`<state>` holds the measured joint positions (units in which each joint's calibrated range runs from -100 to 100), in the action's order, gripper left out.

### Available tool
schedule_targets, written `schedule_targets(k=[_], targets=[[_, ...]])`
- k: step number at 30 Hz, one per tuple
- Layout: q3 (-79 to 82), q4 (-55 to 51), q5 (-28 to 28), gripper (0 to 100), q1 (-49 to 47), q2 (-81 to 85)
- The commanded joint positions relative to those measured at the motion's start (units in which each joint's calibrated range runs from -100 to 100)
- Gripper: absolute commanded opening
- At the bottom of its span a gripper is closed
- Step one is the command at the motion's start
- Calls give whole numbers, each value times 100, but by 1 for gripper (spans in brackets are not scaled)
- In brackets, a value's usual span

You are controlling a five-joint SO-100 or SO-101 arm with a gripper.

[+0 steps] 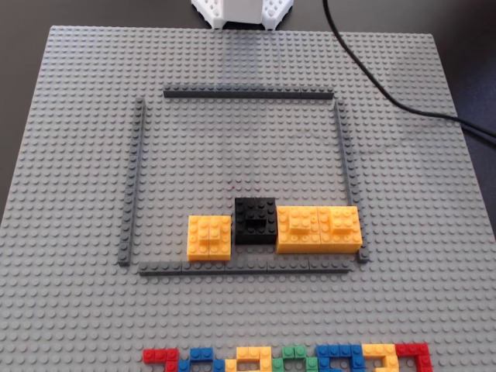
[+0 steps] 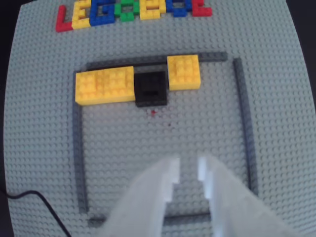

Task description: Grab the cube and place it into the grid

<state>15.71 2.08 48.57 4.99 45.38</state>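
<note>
Looking down the wrist view, we see our jaws parted and empty, with the cube (image 2: 183,72) well ahead, toward the tabletop's (image 2: 276,74) far edge.

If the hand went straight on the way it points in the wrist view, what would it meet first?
Probably bare studded plate inside the grid; farther along that line sits the single yellow block. The hand is open; depth is unclear.

In the wrist view the hand (image 2: 187,170) is white, matte plastic, blurred by closeness: two broad fingers (image 2: 148,197) that narrow toward squared, stepped tips. In the fixed view, a white base piece (image 1: 244,12) with angled, ribbed edges sits at the far edge, probably the arm's mount. A black cable (image 1: 387,93) curves away on its right.
</note>
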Motion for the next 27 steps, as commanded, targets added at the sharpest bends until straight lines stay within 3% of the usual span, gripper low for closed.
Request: schedule_targets(k=[1,17,27], targets=[[391,-66,-20,0,13,1189],[3255,120,49,0,-69,4353],[4732,564,39,0,-179,5307]])
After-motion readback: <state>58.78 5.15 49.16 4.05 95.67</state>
